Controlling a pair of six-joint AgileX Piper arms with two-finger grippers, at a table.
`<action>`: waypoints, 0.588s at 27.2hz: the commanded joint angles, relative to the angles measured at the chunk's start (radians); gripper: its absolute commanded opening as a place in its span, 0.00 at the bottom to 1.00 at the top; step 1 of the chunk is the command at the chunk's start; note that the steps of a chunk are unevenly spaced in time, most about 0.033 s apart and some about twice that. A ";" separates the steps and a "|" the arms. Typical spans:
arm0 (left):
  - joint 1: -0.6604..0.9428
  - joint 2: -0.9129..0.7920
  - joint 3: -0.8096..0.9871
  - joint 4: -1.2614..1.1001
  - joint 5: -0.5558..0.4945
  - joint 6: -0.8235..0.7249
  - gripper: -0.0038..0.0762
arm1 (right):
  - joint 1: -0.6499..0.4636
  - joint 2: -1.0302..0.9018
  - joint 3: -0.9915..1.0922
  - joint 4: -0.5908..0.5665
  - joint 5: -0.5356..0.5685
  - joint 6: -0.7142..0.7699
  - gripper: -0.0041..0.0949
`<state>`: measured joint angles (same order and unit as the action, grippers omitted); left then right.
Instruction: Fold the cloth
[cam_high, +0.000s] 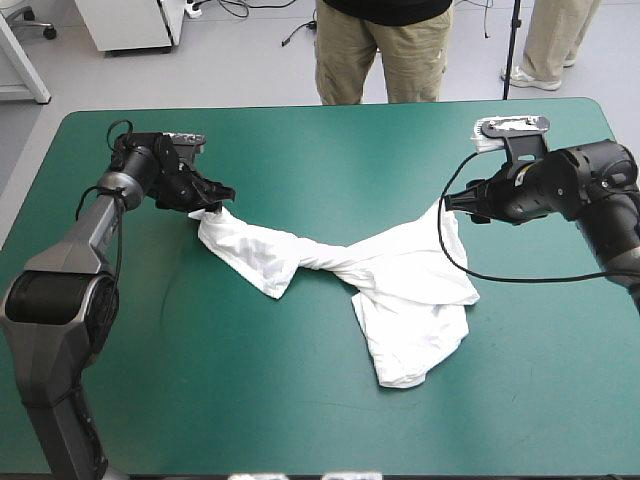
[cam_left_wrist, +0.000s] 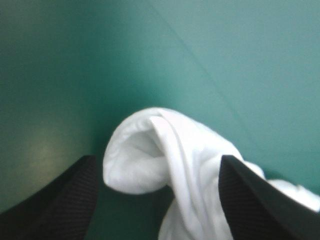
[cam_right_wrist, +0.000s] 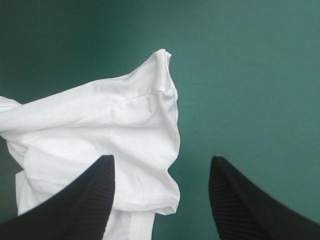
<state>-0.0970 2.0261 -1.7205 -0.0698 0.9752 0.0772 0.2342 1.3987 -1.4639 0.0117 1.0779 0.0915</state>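
The white T-shirt (cam_high: 400, 280) lies twisted across the middle of the teal-green table, a narrow rope-like waist joining a smaller flap at the left to a wider crumpled part at the right. My left gripper (cam_high: 212, 198) is at the shirt's left end, open. In the left wrist view a rolled fold of T-shirt (cam_left_wrist: 150, 150) sits between the left gripper's (cam_left_wrist: 156, 159) spread fingers. My right gripper (cam_high: 452, 203) hovers open at the shirt's right corner. In the right wrist view the T-shirt (cam_right_wrist: 100, 125) lies ahead of and under one finger of the right gripper (cam_right_wrist: 161, 159).
The teal-green cover (cam_high: 300, 420) shows all around the shirt, widest at the left and right. The table's far edge runs a little behind both grippers.
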 joint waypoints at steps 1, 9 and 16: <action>0.000 -0.001 -0.040 -0.017 -0.030 -0.003 0.66 | -0.002 -0.032 -0.026 -0.003 -0.037 -0.006 0.58; 0.000 0.024 -0.040 -0.031 -0.020 0.005 0.03 | 0.013 -0.034 -0.026 0.097 0.123 -0.065 0.58; 0.000 0.026 -0.040 -0.031 -0.022 0.009 0.04 | 0.252 -0.035 -0.024 0.005 0.170 -0.026 0.58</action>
<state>-0.0980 2.0960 -1.7380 -0.1231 0.9612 0.0862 0.3966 1.3987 -1.4639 0.0585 1.2393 0.0463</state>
